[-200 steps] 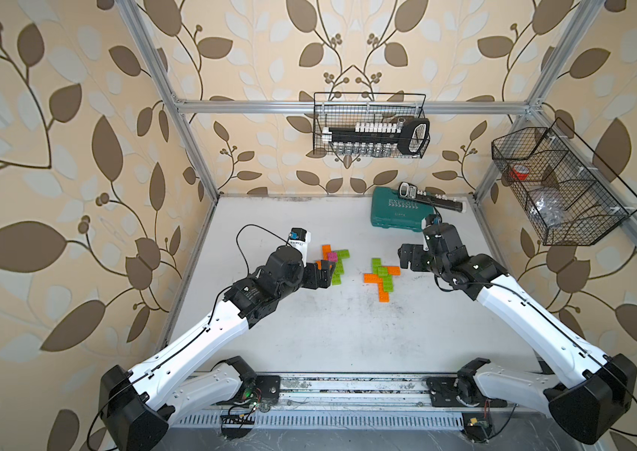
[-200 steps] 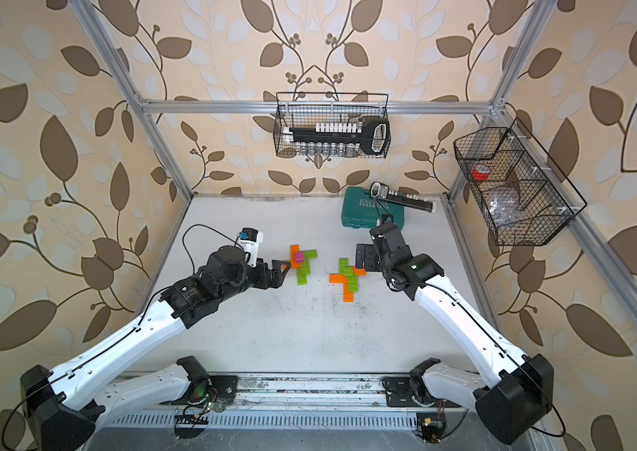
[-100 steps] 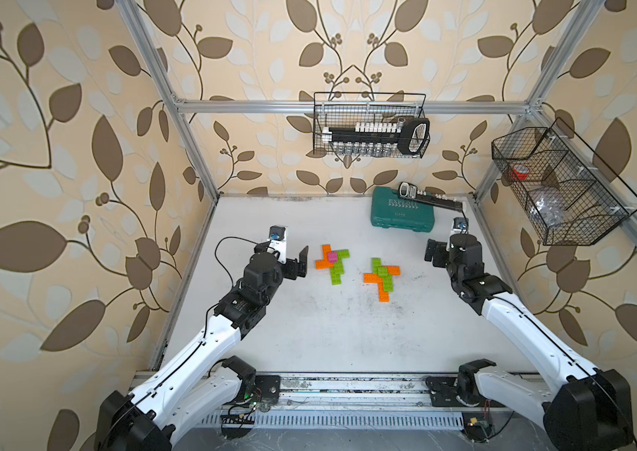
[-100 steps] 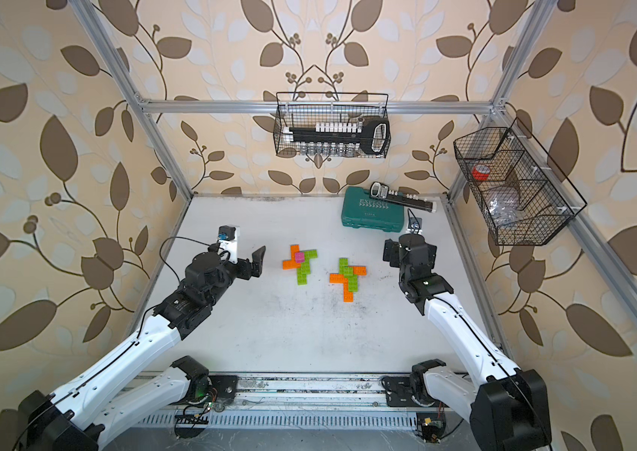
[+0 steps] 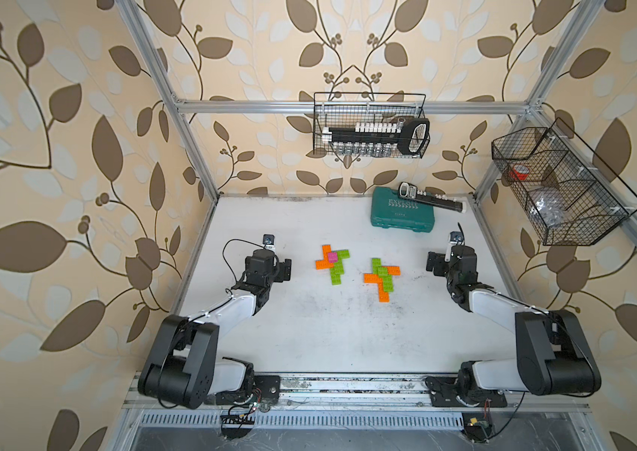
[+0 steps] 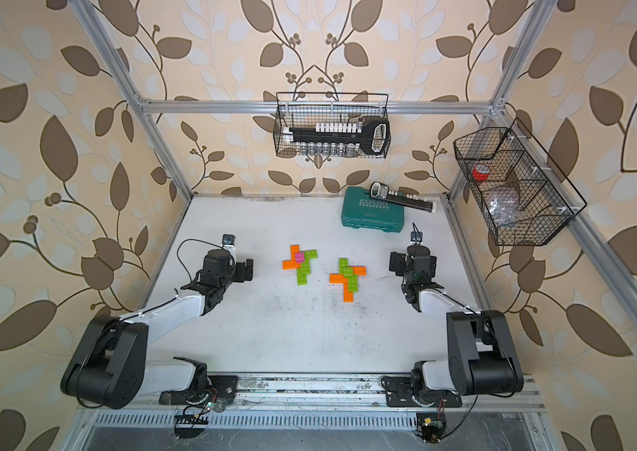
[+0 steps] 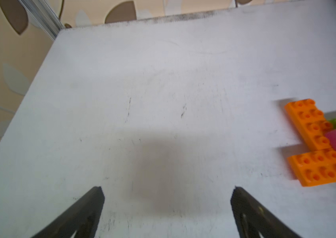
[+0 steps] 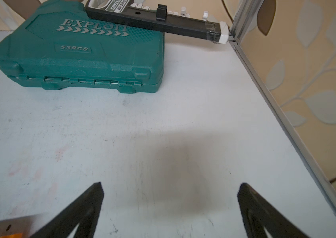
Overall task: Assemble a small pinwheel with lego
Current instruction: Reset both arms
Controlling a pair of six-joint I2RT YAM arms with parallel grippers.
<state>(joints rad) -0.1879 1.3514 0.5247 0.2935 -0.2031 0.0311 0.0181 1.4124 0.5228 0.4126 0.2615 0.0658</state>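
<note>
The lego (image 5: 333, 265) lies in two flat pinwheel clusters in the middle of the surface (image 5: 309, 336), between the arms. The left gripper (image 7: 167, 188) and right gripper (image 8: 171, 184) have their jaws spread and empty. The plastic is probably light, rigid and slick, so pinching a blade across its long sides looks safest.

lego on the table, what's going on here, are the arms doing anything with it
Nothing is being handled right now. Two lego builds lie flat mid-table: a pink-centred pinwheel and a green-centred pinwheel, each made of orange and lime bricks. The left gripper and right gripper are both open and empty, each off to its own side of the bricks. The teal tool case sits at the back.
</note>
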